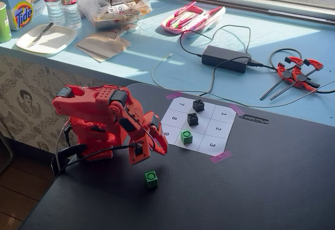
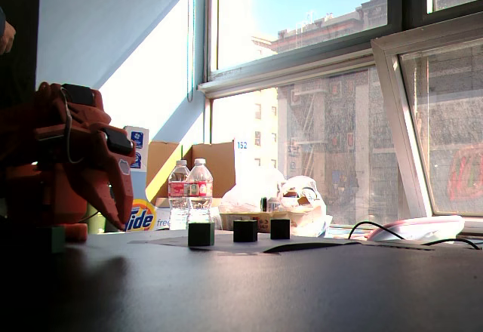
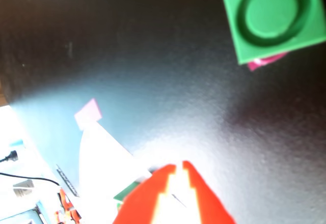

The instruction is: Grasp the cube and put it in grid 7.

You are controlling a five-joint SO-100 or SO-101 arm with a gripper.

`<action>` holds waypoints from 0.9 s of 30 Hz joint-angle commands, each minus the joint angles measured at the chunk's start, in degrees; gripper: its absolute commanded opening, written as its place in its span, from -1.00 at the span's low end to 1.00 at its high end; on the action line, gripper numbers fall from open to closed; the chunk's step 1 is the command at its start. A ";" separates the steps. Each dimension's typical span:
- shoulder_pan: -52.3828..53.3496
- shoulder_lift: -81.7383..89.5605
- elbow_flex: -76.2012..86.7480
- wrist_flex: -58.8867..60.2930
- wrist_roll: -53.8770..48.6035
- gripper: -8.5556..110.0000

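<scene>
Nearest the wrist lens: gripper, red fingertips drawn together with only a pale slit between, nothing clamped. Blurred at this range.

Cube located top right in the wrist view, resting on the bare black table, well apart from the fingertips. Bright green body, raised disc inside a sunken ring on the top face.

Shown only in the high fixed view:
- Cube lay off the sheet, below the arm and near it.
- Grid 7 sat at the sheet's top-left corner, unoccupied.
- Second green cube stood on the sheet between cells 9 and 3.
- Two black cubes occupied the middle column beside cells 7 and 8.
- Pink tape held the sheet corners.

Shown only in the low fixed view: tall window, sunlit buildings and blue sky beyond. Cubes appeared as dark silhouettes against the glare.

Surface: matte black, sun-streaked. Behind it, a pale blue ledge carrying a power brick, cables, red clamps, water bottles, a plate and a detergent box.
</scene>
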 commanded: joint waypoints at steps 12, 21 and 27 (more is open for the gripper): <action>0.35 0.26 2.55 -0.88 0.62 -0.85; 0.62 -1.32 -3.60 0.18 -1.23 -0.85; 2.55 -11.60 -20.83 4.13 -3.43 -0.85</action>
